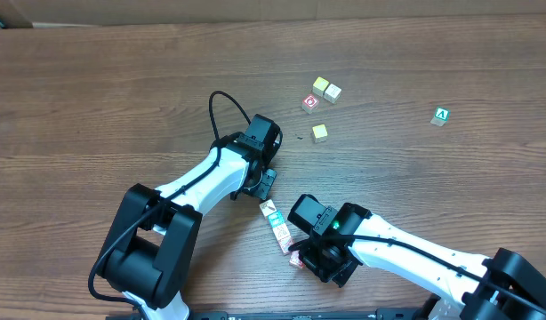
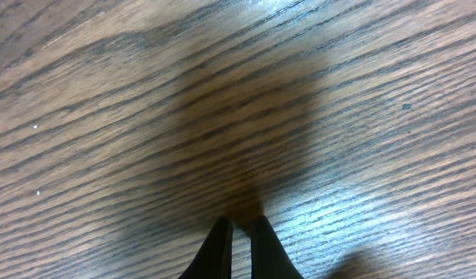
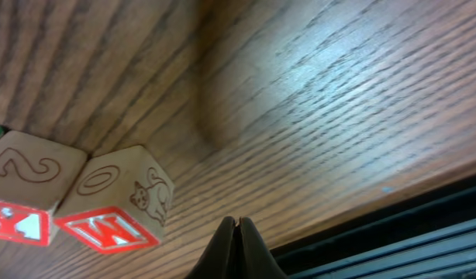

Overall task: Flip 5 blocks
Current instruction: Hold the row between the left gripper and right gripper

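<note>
Two claws pressed together, left claw (image 2: 239,232) and right claw (image 3: 236,226); the right, unspread, may shove small pale wooden letter blocks (image 3: 118,198) askew.

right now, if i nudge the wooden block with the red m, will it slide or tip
The red M block seems a rigid, flat-faced wooden cube, so it likely slides, not rolls. The 2 block sits close beside it; a push that way probably moves both.

Wood table (image 1: 95,89), green A cube (image 1: 441,116) rt, yellow cube pair (image 1: 321,86), lone yellow cube (image 1: 319,132)
</note>
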Controlling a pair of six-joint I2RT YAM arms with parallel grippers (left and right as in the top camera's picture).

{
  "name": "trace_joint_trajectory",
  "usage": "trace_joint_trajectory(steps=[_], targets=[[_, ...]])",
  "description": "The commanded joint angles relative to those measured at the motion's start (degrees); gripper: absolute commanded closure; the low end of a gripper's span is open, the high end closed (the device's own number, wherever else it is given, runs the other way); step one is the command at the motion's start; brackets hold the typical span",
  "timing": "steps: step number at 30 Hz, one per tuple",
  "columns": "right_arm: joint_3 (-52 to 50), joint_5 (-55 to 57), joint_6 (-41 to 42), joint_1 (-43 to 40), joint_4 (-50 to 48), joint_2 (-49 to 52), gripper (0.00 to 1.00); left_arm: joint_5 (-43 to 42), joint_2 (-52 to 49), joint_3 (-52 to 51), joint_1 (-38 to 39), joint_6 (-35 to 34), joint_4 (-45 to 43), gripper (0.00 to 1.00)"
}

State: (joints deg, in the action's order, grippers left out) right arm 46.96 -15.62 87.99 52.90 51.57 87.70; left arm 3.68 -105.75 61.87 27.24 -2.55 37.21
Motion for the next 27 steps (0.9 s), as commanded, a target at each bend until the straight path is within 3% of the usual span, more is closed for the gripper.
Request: trace_joint_trajectory(steps=[1, 27], targets=[[-0.44, -3.48, 0.96, -0.02, -2.45, -0.92, 0.96, 0.74, -2.89, -1.77, -0.76, 1.33, 0.44, 0.96], [-6.47, -6.58, 5.14, 0.07, -12.79, -0.92, 0.96, 0.74, -2.89, -1.77, -0.76, 1.33, 0.68, 0.96]])
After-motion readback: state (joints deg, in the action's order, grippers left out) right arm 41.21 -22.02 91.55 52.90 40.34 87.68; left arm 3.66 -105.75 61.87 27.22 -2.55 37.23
